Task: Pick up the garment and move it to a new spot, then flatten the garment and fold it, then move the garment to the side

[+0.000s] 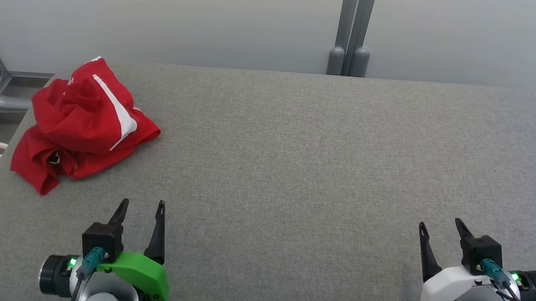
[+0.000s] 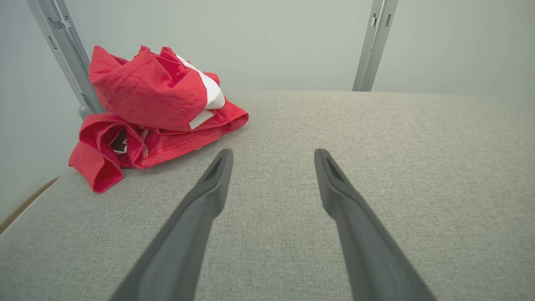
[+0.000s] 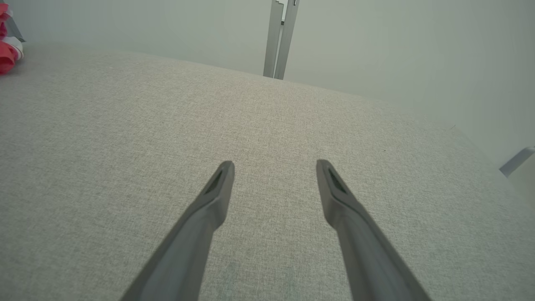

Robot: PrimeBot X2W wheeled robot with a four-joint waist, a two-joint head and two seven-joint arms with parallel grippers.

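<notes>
Long dark left gripper [image 1: 142, 201] and right gripper [image 1: 439, 221] — both wide, empty. Crumpled red cloth garment [image 1: 81, 122], ten o'clock, hugs the grey fabric table [image 1: 297, 148] edge — a bump could drop it.

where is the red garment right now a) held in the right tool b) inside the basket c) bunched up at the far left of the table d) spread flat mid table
c: the red garment lies crumpled near the far left corner of the table, apart from the open left tool and the open right tool.
</notes>
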